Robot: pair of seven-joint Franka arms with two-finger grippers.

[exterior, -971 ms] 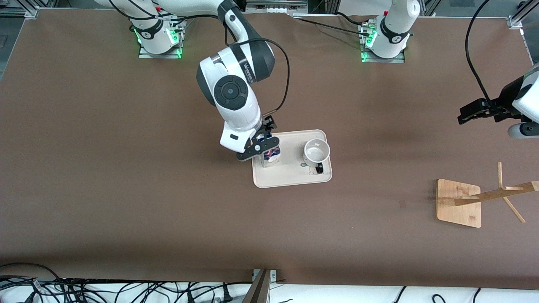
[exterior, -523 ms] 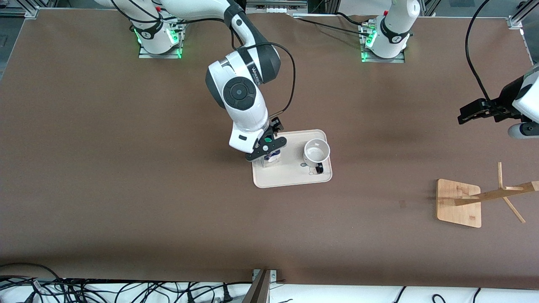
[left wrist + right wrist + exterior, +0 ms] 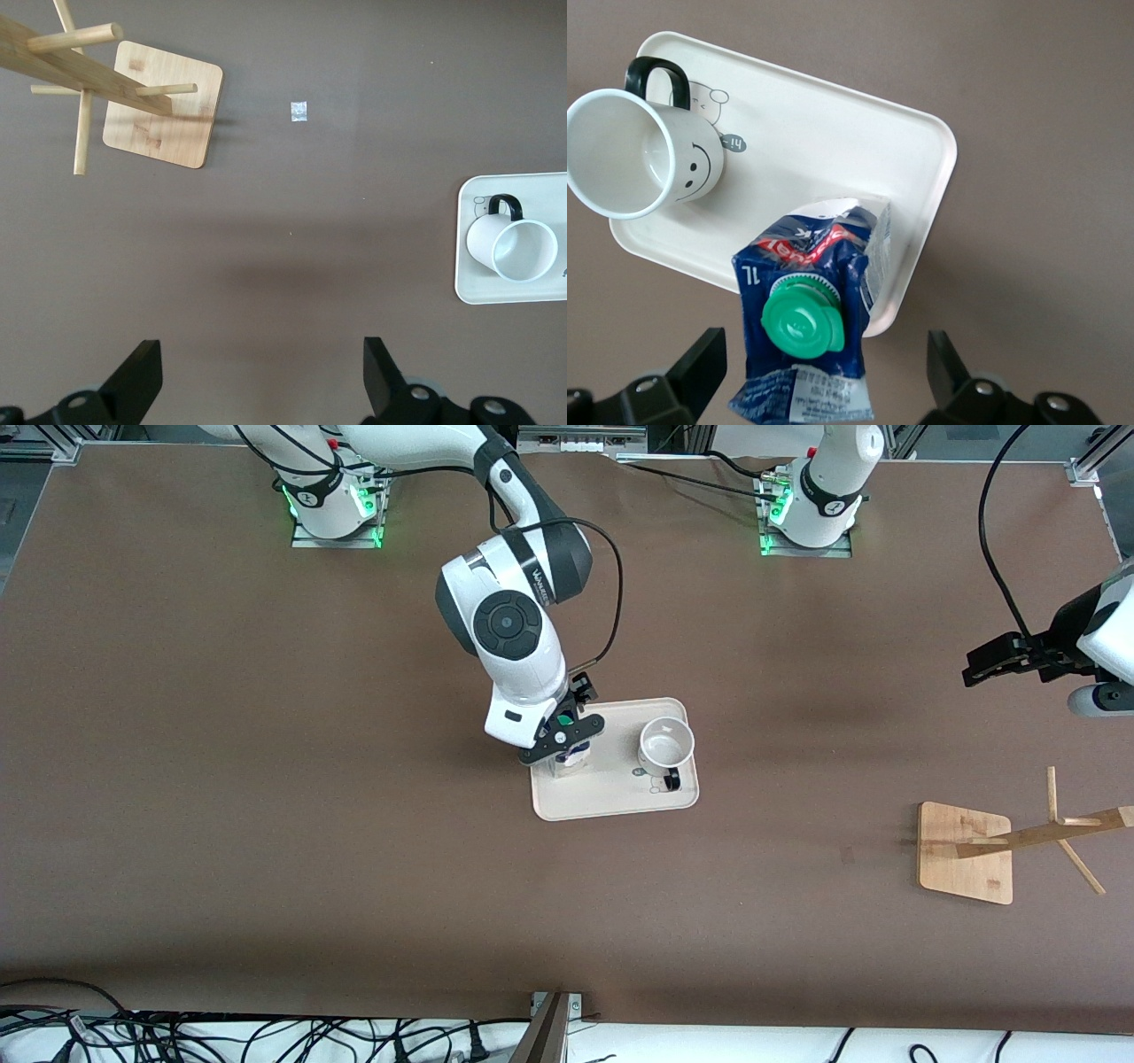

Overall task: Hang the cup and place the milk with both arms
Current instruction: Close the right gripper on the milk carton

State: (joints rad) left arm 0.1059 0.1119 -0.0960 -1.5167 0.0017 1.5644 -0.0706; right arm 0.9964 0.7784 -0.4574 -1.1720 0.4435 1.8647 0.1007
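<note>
At centre frame, cream plastic tray (image 3: pixel 611 797) carries blue-and-white gable-top milk carton (image 3: pixel 815 310) and white smiley mug (image 3: pixel 666 746). Right gripper (image 3: pixel 562 737) over carton, jaws apart. Left gripper (image 3: pixel 257 376) waits at frame's right edge, jaws apart. Carton probably light, crushable; grip flat sides below green cap (image 3: pixel 803 326).

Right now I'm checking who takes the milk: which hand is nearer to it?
Right. The right hand hangs open right over the milk on the tray; the left hand waits open above bare table toward the left arm's end.
</note>
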